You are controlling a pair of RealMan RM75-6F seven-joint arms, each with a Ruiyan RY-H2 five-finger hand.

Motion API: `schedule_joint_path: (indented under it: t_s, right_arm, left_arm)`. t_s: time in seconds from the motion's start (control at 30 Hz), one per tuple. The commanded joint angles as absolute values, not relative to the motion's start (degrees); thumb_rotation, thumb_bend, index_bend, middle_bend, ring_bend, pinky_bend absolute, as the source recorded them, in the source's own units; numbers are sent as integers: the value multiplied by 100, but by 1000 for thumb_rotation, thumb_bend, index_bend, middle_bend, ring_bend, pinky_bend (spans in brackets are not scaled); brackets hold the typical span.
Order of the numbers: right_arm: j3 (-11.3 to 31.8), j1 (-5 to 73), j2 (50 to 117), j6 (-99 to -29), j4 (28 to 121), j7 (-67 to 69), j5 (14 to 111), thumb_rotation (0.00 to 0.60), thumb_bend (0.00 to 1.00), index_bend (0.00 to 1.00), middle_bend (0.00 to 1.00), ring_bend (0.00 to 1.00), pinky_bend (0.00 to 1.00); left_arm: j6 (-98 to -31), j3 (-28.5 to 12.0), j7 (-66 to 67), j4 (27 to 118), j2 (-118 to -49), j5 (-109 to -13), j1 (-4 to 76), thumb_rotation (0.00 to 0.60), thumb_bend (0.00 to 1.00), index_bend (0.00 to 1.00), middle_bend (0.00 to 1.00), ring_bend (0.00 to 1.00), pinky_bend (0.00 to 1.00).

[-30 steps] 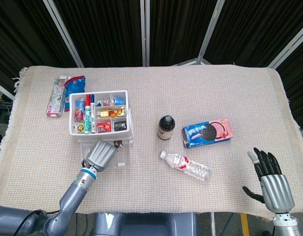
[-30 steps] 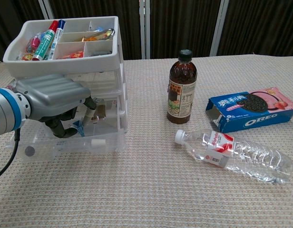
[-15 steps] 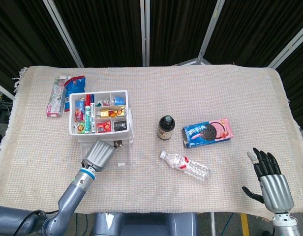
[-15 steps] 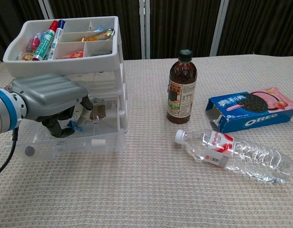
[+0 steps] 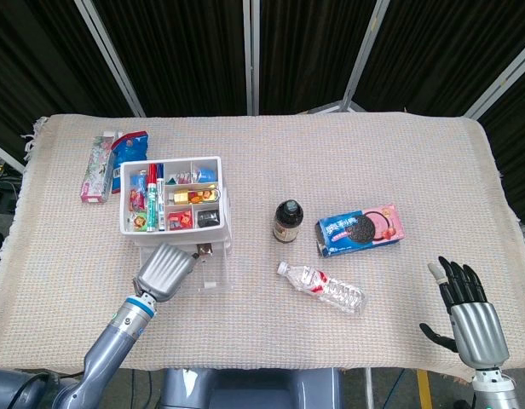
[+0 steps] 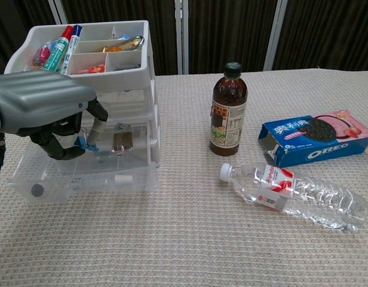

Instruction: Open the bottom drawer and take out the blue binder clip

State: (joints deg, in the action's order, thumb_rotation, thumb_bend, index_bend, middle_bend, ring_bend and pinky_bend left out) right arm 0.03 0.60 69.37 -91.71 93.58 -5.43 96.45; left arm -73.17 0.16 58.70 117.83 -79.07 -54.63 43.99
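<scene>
Chest view is showing the small blue binder clip [image 6: 82,143] being pinched by the fingertips of the left robot hand [image 6: 43,113], just above the pulled-out clear plastic bottom drawer [image 6: 82,176]. That drawer is sticking out from the white-and-clear plastic drawer organiser [image 6: 121,78], whose top tray is holding red and blue markers [image 6: 58,40]. To the right, a dark brown glass bottle [image 6: 229,110] is standing upright, a blue-and-pink Oreo box [image 6: 318,137] and a clear plastic water bottle [image 6: 294,188] are lying on the woven beige surface [image 6: 202,239]. Head view is showing the right robot hand [image 5: 471,315] hanging spread, holding nothing, near the surface's corner.
</scene>
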Motion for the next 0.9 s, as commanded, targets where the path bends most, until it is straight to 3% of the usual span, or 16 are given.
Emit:
schedule_joint_path:
  t_s: [0.03,0.43,0.67,0.9]
  right_arm:
    - [4,60,6936,-9170,9364,-548,9642,600,0,0,0,0,0]
    - [23,43,6931,-9212,9380,-557,9630,600,0,0,0,0,0]
    - [26,48,6943,-9195,9380,-583,9619,600,0,0,0,0,0]
    - [10,63,6998,-9129,9367,-692,9608,600,0,0,0,0,0]
  left_arm:
    - [-7406,139,5704,11983,-7677,-5743,4279,600,419,585,1000,946,788]
    - [-7798,713,4529,12231,-6610,-7079,3548,600,419,590,1000,946,788]
    - [-8109,1082,3635,11548,-6348,-7761,2972,600,419,592,1000,946,788]
    - [-8012,1187,2830,10543,-6565,-7893,2628,600,418,576,1000,946,788]
